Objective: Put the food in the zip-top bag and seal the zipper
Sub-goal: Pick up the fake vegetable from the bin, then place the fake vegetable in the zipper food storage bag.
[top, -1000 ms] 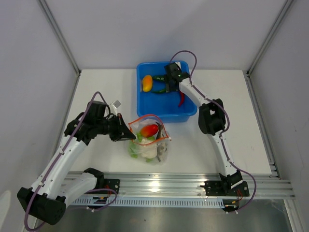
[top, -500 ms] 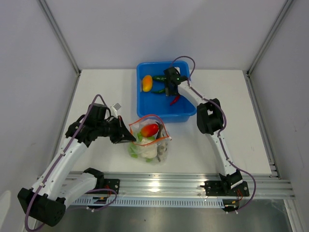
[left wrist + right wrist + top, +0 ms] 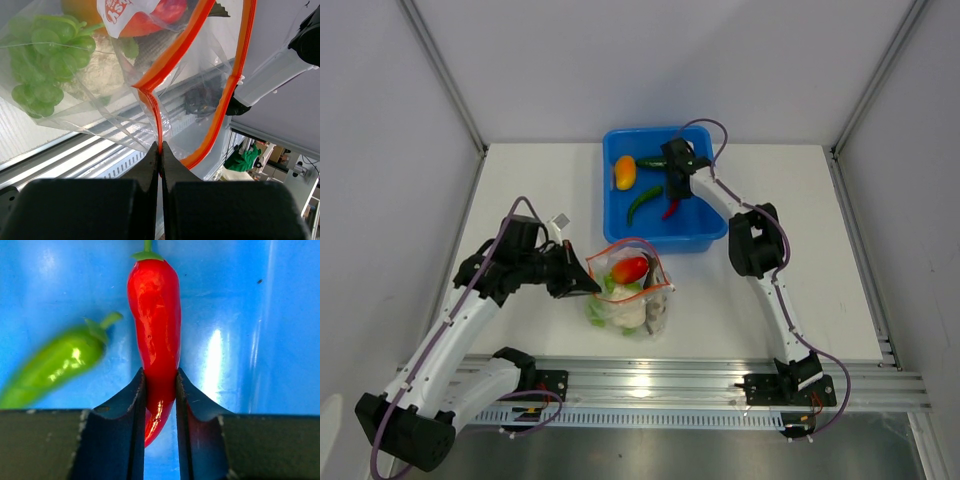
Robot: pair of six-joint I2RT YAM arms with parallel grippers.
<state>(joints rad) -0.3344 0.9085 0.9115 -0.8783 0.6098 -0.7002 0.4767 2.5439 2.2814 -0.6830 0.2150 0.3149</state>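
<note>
The clear zip-top bag lies on the table in front of the tub, with red-orange fruit, green grapes, white cauliflower and a grey fish inside. My left gripper is shut on the zipper at the mouth's left corner, and the mouth gapes open. Over the tub, my right gripper is shut on the red chili, pinched near its tip. A green chili lies just left of it.
The blue tub stands at the back centre. It also holds an orange-yellow mango and a dark green cucumber. A small white part is mounted on the left gripper. Grey walls close in on both sides.
My right gripper has shifted slightly left in the tub and closed on the red chili. The green chili beside it has slid down-left. The left gripper has kept its hold on the zipper.
</note>
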